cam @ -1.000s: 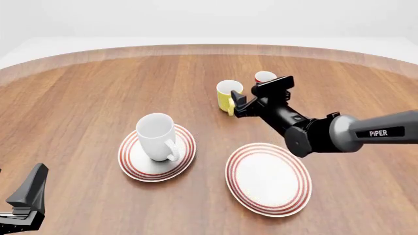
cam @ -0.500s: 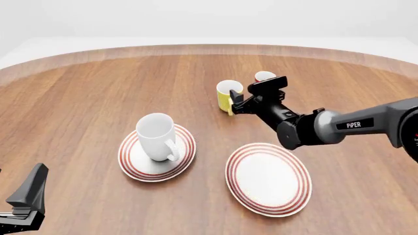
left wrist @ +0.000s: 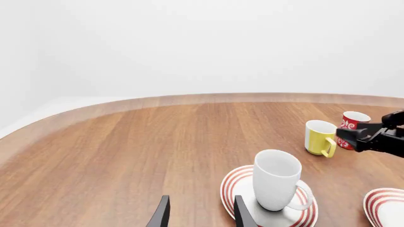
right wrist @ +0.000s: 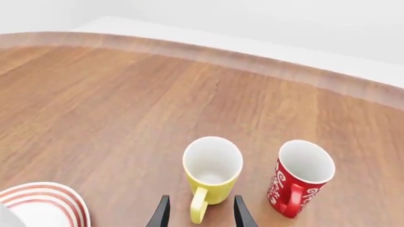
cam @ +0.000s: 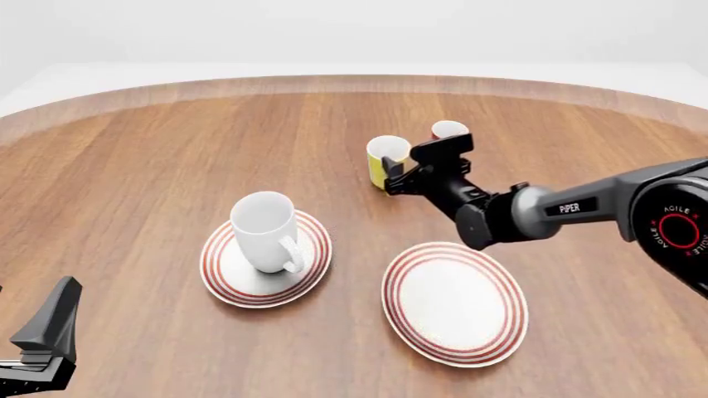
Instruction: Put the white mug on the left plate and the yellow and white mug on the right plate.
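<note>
The large glossy white mug point(cam: 265, 231) stands on the red-ringed round left plate point(cam: 225, 278), left of centre in the front view. The right gripper point(cam: 400, 177), spread, straddles the handle of the small yellow and white mug point(cam: 383, 160) at upper centre on the wooden surface point(cam: 144, 166). The matching right plate point(cam: 453, 302) lies bare at lower right. The left gripper point(left wrist: 198, 216) is spread, holding nothing.

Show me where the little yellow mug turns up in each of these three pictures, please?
Left wrist view: the yellow and white mug is far right, past the white mug.
Front view: above centre, partly behind the right gripper.
Right wrist view: low in the middle, handle between the fingers.
Shared landmark: the red cup right beside it.
</note>
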